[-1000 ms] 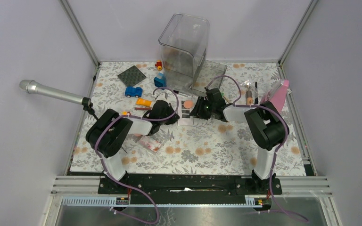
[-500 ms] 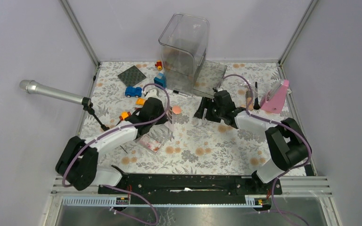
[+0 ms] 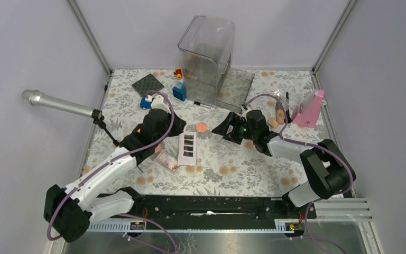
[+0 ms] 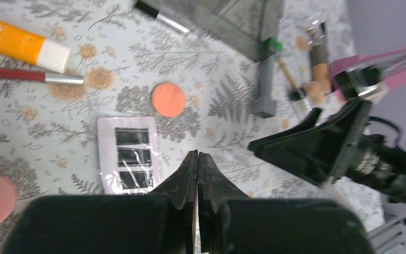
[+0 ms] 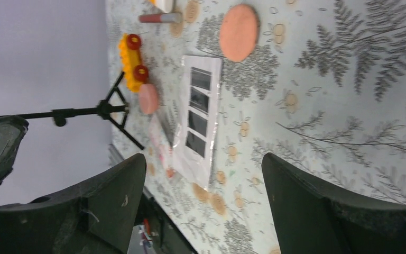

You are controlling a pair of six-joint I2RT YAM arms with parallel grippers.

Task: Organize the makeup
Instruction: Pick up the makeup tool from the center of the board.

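Your right gripper [image 5: 203, 159] gapes empty, left gripper [image 4: 197, 154] clenched on nothing; both near the palette [image 3: 188, 148] in mid worktop [image 3: 254, 164], so reaching together they may collide.

bare mat [image 3: 227, 161] between white palette [image 3: 188, 148], right hand [image 3: 228, 130]

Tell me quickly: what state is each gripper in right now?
Left gripper: shut, nothing between the fingers.
Right gripper: open, holding nothing.
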